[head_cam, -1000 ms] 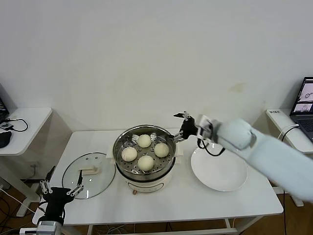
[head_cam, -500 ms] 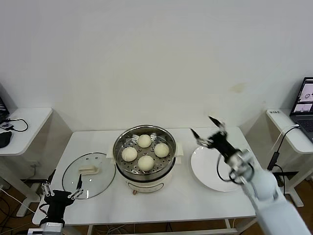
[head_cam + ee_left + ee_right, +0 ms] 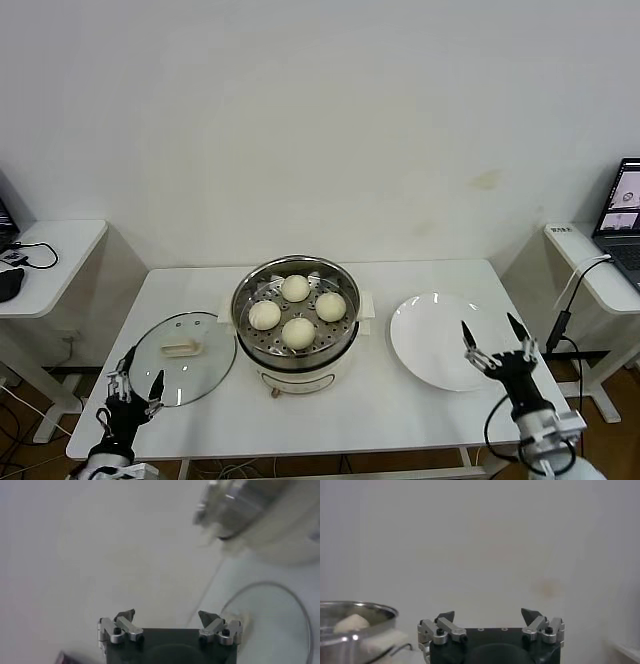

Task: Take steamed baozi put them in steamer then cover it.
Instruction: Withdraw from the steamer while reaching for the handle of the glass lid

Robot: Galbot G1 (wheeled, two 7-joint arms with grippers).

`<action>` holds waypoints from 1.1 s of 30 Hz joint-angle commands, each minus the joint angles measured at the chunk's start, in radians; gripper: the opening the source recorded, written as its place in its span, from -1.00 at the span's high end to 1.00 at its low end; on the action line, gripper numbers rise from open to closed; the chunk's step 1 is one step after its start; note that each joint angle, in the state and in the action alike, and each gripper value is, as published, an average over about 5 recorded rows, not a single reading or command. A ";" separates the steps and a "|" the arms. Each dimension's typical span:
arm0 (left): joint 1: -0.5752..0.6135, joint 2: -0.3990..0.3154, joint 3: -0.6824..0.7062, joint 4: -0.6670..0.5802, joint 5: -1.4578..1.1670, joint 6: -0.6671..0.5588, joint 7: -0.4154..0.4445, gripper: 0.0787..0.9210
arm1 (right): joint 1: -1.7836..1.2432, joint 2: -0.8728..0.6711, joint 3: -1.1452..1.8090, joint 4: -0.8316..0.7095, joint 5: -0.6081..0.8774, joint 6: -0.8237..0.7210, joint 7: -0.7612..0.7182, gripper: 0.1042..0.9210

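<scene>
Several cream-white baozi sit on the perforated tray inside the shiny steel steamer on its cream base at the table's middle. The steamer's edge also shows in the right wrist view with one baozi. The clear glass cover with its beige handle lies flat on the table left of the steamer; it also shows in the left wrist view. My left gripper is open and empty at the table's front left corner, near the cover. My right gripper is open and empty at the front right, beside the plate.
An empty white plate lies right of the steamer. The white table has side tables at both sides; a laptop stands on the right one. A white wall is behind.
My right arm has drawn back from beside the steamer, over the plate, down to the table's front right edge. My left gripper has sunk slightly lower at the front left.
</scene>
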 commanded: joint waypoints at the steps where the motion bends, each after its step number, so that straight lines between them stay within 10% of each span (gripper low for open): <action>1: -0.132 0.087 0.062 0.239 0.374 -0.019 -0.013 -0.77 | -0.133 0.120 0.118 0.004 -0.038 0.044 -0.001 -0.76; 16: -0.428 0.125 0.151 0.463 0.364 -0.024 -0.001 -0.77 | -0.125 0.154 0.118 -0.025 -0.064 0.040 -0.003 -0.76; 33: -0.457 0.097 0.184 0.494 0.368 -0.023 0.019 -0.77 | -0.121 0.152 0.123 -0.042 -0.062 0.042 -0.008 -0.76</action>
